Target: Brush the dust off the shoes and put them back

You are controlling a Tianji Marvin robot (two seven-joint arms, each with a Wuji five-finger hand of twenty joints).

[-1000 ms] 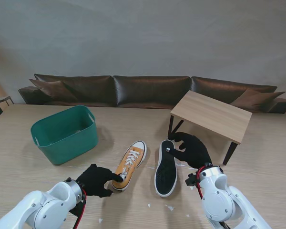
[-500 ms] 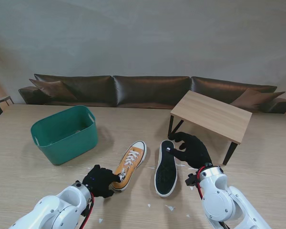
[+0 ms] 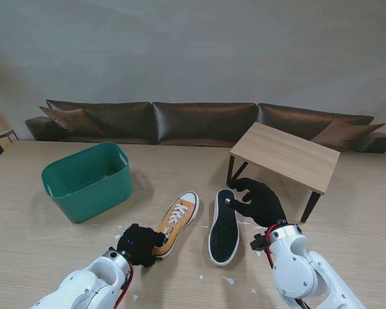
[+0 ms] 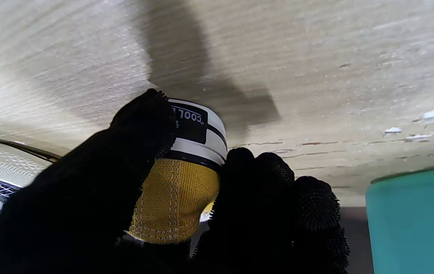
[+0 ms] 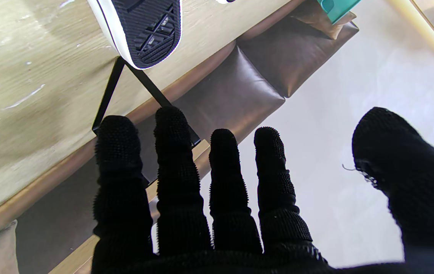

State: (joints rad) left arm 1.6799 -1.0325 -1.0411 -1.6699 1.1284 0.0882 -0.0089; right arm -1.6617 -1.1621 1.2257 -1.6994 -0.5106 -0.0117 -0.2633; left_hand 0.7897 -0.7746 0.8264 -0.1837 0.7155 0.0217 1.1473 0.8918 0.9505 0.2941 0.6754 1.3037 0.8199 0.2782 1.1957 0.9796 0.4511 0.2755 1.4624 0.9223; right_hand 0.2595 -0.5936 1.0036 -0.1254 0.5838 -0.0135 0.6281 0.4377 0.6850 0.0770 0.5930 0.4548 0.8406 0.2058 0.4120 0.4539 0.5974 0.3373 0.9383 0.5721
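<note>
Left hand: the black-gloved left hand [image 3: 139, 243] grips the heel of the yellow sneaker [image 3: 175, 222], thumb on one side and fingers [image 4: 274, 182] on the other.
Right hand: the right hand [image 3: 260, 201] holds nothing, fingers spread, beside the overturned shoe [image 3: 224, 226].
Shoes: both lie side by side mid-table [image 3: 64, 244], the overturned one sole up.
Surroundings: green bin [image 3: 89, 181] far left; small wooden table [image 3: 286, 154] far right.

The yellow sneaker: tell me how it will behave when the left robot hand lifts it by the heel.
The yellow sneaker will probably droop toe-down, since the left robot hand pinches only its heel. The canvas upper looks soft, so it may buckle under the fingers; the white rubber heel band seems firmer. It looks light for its size.
</note>
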